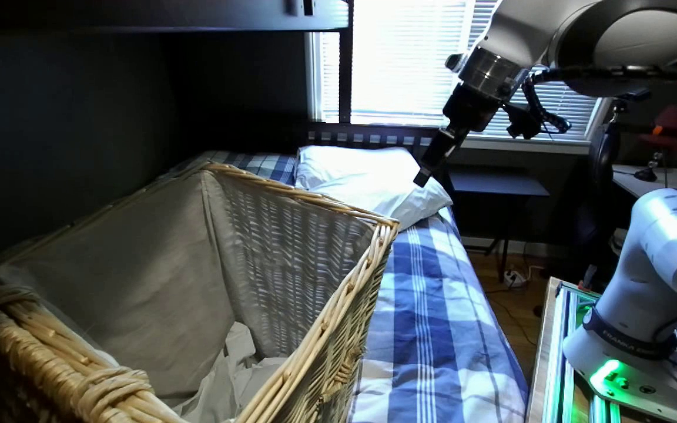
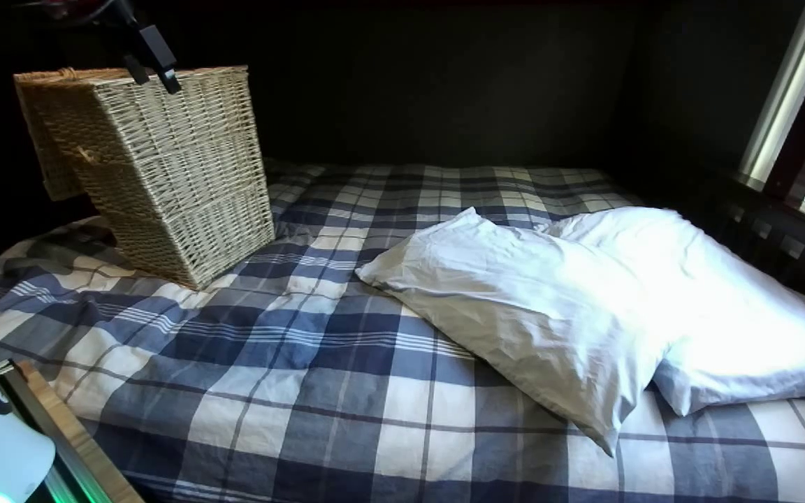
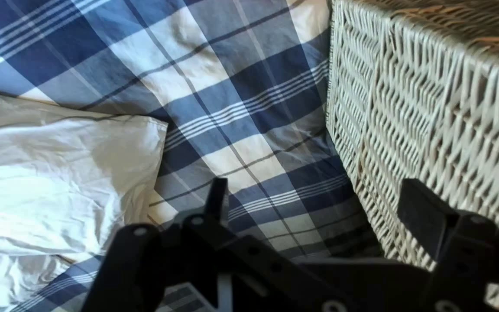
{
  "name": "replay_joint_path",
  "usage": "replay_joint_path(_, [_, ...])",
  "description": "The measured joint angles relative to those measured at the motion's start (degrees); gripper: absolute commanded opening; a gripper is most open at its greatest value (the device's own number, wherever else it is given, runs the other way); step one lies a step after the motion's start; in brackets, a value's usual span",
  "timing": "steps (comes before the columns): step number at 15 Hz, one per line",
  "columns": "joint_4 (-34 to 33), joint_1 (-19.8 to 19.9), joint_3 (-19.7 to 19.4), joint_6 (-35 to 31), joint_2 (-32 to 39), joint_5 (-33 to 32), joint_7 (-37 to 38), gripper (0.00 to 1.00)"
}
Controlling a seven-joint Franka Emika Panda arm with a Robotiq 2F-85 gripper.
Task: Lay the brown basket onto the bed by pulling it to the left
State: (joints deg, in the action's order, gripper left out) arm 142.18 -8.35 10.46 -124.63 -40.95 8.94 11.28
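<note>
End effector (image 3: 314,193): black, two-fingered, spread wide, pinching nothing.
Basket (image 2: 193,175): large, rectangular, tan-brown woven wicker, narrowing downward; upright at the left in an exterior view, not yet laid down.
Bed (image 2: 318,405): wide, with a blue, white and dark plaid cover; carries the basket on its base. Soft footing, so the base may sink or slide instead of pivoting.
Finger spacing: in the wrist view one finger (image 3: 425,216) stands before the wicker side, the opposite one over plaid; contact cannot be determined. Width appears chosen to straddle an edge.
Rim (image 1: 338,305): thick, braided, tan-brown wicker, uppermost on the basket; the likely hold, since a pull applied high should tip it more readily than a low one.
Lining (image 1: 138,294): pale grey-white cloth along the inner walls; may bunch under a finger entering there.
Panel (image 2: 56,171): flat woven wicker, probably the lid, hanging outside at left; could be trapped beneath in a leftward fall.
Pillows (image 2: 528,307): two, white cloth, at right in an exterior view, apart from the basket; interference judged unlikely.
</note>
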Motion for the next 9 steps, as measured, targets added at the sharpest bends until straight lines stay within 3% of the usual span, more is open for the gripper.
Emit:
replay_joint_path(5, [-6.7,-1.4,0.3,0.0,3.9,4.3,0.3,1.00])
replay_joint_path(9, [-13.1,-2.0,5.2,0.0,9.5,5.1,6.4,1.00])
